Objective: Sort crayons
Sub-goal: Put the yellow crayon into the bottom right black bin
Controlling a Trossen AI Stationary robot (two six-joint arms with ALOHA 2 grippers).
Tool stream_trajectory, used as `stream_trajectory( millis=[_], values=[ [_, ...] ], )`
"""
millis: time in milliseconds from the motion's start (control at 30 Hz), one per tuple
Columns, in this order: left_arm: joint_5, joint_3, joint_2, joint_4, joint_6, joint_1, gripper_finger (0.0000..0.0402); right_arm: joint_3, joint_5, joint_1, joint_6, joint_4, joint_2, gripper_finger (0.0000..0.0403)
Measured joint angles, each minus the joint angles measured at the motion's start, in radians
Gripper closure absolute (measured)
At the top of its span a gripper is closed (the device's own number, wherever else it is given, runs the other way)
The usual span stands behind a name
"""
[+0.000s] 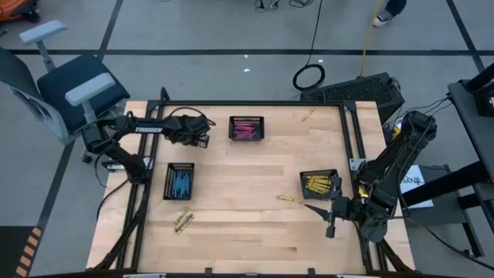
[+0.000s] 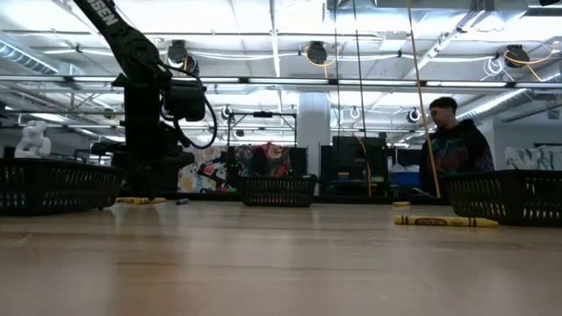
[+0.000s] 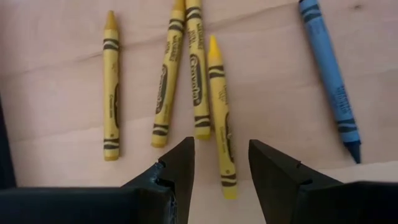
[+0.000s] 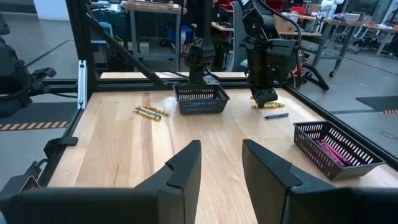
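Several yellow crayons (image 3: 163, 81) and one blue crayon (image 3: 329, 74) lie flat on the wooden table under my left gripper (image 3: 221, 163). That gripper is open at the table's far left (image 1: 204, 139) and points steeply down. Its fingers stand on either side of one yellow crayon (image 3: 221, 112), and no touch shows. My right gripper (image 4: 221, 165) is open with nothing between its fingers, raised over the table's near right (image 1: 330, 226). More loose crayons lie at the near left (image 1: 182, 221), the middle right (image 1: 288, 198) and the far right (image 1: 308, 115).
Three black mesh baskets stand on the table: one with pink crayons (image 1: 246, 128) at the far middle, one with blue crayons (image 1: 179, 181) at the left, one with yellow crayons (image 1: 319, 184) at the right. A person (image 2: 457, 145) stands beyond the table.
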Motion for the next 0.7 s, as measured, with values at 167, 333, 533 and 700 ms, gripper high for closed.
stream_trajectory(
  millis=[167, 333, 533, 700],
  values=[
    [0.028, 0.0, 0.0, -0.018, 0.0, 0.009, 0.0261, 0.0, -0.001, 0.0, 0.0, 0.0, 0.0, 0.03],
    [0.052, 0.0, 0.0, -0.018, -0.001, 0.019, 0.0306, 0.0, -0.054, 0.0, 0.008, 0.0, 0.0, 0.03],
    [0.071, 0.0, 0.0, -0.017, 0.013, 0.023, 0.037, 0.0, -0.079, 0.006, 0.018, 0.001, 0.002, 0.03],
    [0.07, 0.003, 0.028, -0.016, 0.025, 0.023, 0.0383, 0.0, -0.079, 0.016, 0.018, 0.001, 0.002, 0.03]
  ],
)
